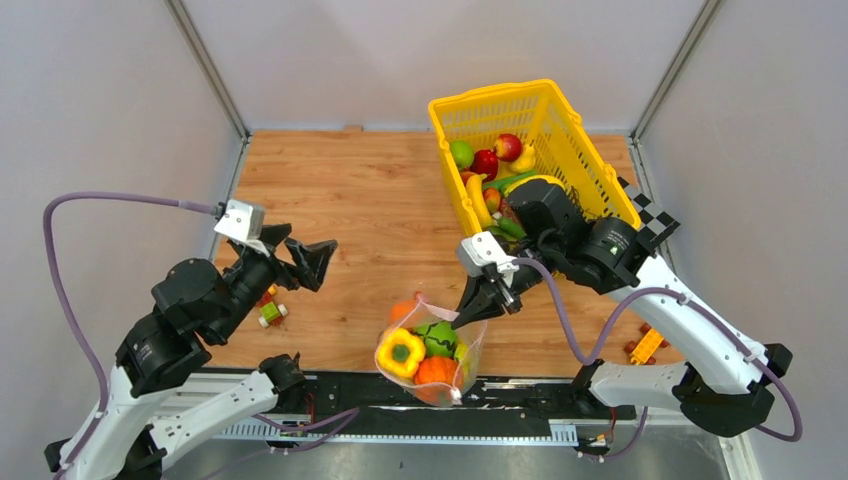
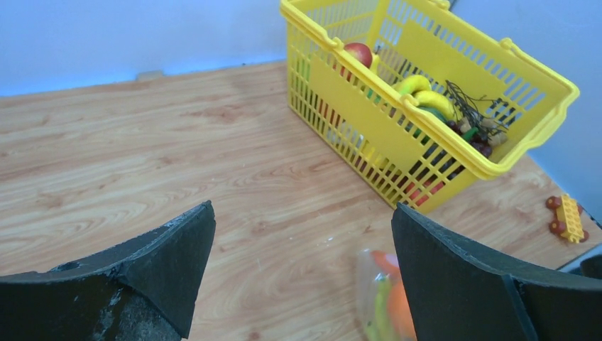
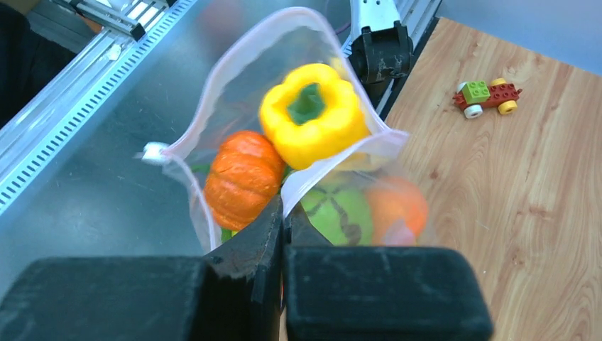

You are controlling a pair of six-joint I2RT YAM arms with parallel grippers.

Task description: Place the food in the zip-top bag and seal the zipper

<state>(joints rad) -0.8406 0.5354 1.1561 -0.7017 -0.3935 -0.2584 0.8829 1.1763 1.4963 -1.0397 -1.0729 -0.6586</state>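
The clear zip-top bag [image 1: 430, 345] hangs open above the table's near edge, holding a yellow pepper [image 1: 401, 352], an orange pumpkin [image 1: 436, 372], a green piece and an orange. My right gripper [image 1: 470, 312] is shut on the bag's rim, pinching the whitish zipper strip [image 3: 341, 160]. In the right wrist view [image 3: 282, 217] the pepper [image 3: 312, 114] and pumpkin [image 3: 243, 177] sit in the open mouth. My left gripper [image 1: 305, 258] is open and empty, left of the bag; the bag [image 2: 383, 298] shows by its right finger. More food [image 1: 495, 165] lies in the yellow basket.
The yellow basket [image 1: 555, 125] stands at the back right, also in the left wrist view [image 2: 419, 135]. A small brick toy car [image 1: 270, 312] lies near the left arm. A yellow-orange brick toy [image 1: 645, 347] lies by the right arm. The metal rail [image 1: 400, 400] runs along the near edge.
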